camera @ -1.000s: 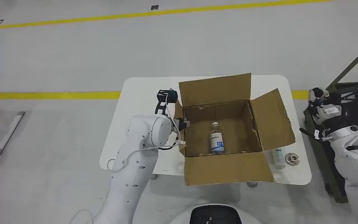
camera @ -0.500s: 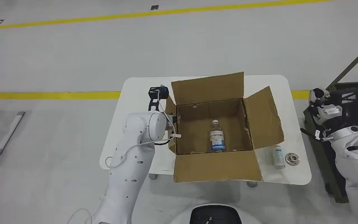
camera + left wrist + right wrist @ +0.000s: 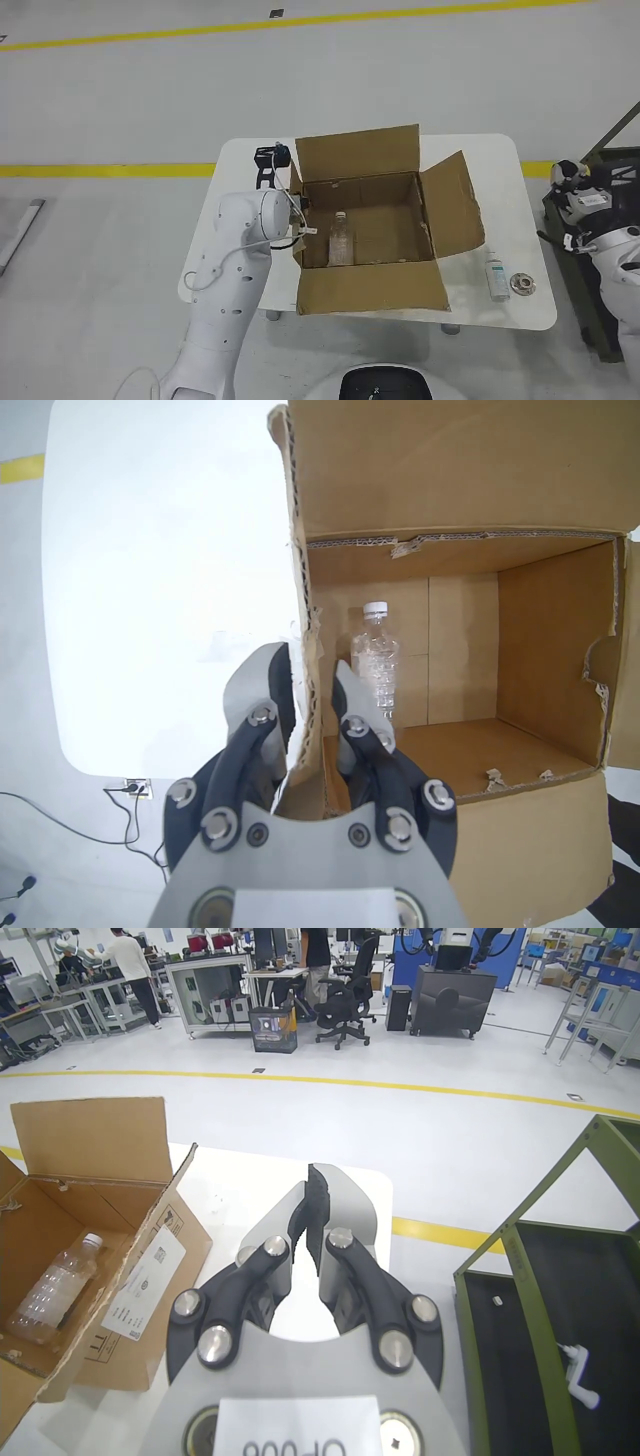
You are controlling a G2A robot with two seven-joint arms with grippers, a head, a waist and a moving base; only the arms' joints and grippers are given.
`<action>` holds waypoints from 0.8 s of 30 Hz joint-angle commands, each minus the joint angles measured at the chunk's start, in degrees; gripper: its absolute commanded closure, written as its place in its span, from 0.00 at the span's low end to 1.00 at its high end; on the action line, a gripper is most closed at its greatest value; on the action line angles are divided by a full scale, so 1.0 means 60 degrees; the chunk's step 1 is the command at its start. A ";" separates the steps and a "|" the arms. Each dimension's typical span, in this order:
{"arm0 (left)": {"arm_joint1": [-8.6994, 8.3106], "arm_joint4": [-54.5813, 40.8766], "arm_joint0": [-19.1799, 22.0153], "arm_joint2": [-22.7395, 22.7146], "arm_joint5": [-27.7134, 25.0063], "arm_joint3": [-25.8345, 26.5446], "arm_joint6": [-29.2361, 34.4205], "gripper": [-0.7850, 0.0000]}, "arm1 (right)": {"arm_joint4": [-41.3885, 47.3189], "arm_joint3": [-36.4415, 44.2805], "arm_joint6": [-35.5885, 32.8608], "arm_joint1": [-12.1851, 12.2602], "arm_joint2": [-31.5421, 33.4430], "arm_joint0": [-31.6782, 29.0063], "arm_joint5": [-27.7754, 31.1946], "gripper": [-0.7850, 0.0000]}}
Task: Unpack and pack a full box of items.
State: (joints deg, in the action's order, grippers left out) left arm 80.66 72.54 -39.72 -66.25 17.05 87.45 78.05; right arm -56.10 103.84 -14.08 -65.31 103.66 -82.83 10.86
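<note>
An open cardboard box (image 3: 355,155) sits on the white table (image 3: 250,190). A clear plastic bottle (image 3: 341,238) with a white cap lies on the box floor near the left wall. My left gripper (image 3: 312,672) is partly open around the box's left wall (image 3: 305,610), one finger inside and one outside. In the left wrist view the bottle (image 3: 376,660) lies just beyond the inner finger. My right gripper (image 3: 312,1188) is shut on nothing, off the table's right end. From there the box (image 3: 90,1143) and the bottle (image 3: 55,1283) show farther off.
A small bottle (image 3: 494,276) and a round disc (image 3: 520,284) lie on the table right of the box. A green cart (image 3: 550,1303) with a small white part stands beside the right arm (image 3: 590,205). Four box flaps stand open.
The box has slid left across the table with my left gripper on its wall. The bottle inside rolled toward the left wall. The small bottle on the table came out from under the flap.
</note>
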 commanded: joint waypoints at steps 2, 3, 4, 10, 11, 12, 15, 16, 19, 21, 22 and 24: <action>0.0004 0.0051 -0.0027 -0.0056 0.0150 0.0080 0.0054 0.00 | 0.0449 -0.0017 -0.0223 -0.0007 -0.0012 0.0024 0.0034 0.89; 0.0004 0.0056 -0.0050 -0.0090 0.0203 0.0110 0.0065 0.00 | 0.0750 -0.0025 -0.0352 -0.0014 -0.0026 0.0049 0.0042 0.90; 0.0000 0.0063 -0.0080 -0.0126 0.0222 0.0122 0.0090 0.00 | 0.1088 -0.0021 -0.0500 -0.0022 -0.0058 0.0081 0.0065 0.92; -0.0027 0.0176 -0.0267 -0.0335 0.0321 0.0360 0.0179 0.00 | 0.2315 0.0006 -0.2007 -0.0004 -0.0525 0.0410 0.0466 0.56; -0.0032 0.0196 -0.0298 -0.0367 0.0324 0.0390 0.0186 0.00 | 0.2437 -0.0020 -0.2190 -0.0002 -0.0626 0.0493 0.0473 0.55; -0.0036 0.0230 -0.0322 -0.0382 0.0313 0.0414 0.0196 0.00 | 0.2545 -0.0079 -0.2413 -0.0002 -0.0762 0.0555 0.0479 0.56; -0.0044 0.0474 -0.0363 -0.0365 0.0310 0.0431 0.0254 0.00 | 0.2633 -0.0297 -0.2677 -0.0012 -0.1155 0.0789 0.0400 0.59; -0.0037 0.0415 -0.0378 -0.0372 0.0323 0.0445 0.0258 0.00 | 0.2531 -0.0355 -0.2759 -0.0011 -0.1301 0.0859 0.0414 0.62; -0.0030 0.0449 -0.0405 -0.0373 0.0323 0.0383 0.0241 0.00 | 0.2572 -0.0597 -0.2807 -0.0032 -0.1655 0.1031 0.0322 0.71; -0.0025 0.0473 -0.0424 -0.0386 0.0343 0.0323 0.0218 0.00 | 0.2440 -0.0734 -0.2913 -0.0030 -0.1841 0.1131 0.0326 0.79; -0.0025 0.0488 -0.0429 -0.0400 0.0344 0.0289 0.0211 0.00 | 0.2531 -0.0834 -0.2936 -0.0037 -0.1904 0.1166 0.0281 0.82; -0.0026 0.0518 -0.0438 -0.0453 0.0378 0.0218 0.0199 0.00 | 0.2484 -0.0984 -0.2985 -0.0039 -0.2028 0.1233 0.0209 0.96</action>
State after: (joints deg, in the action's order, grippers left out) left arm 80.52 75.52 -42.32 -68.78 19.21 89.00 79.28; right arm -41.01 98.42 -31.79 -65.54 91.88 -75.61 12.29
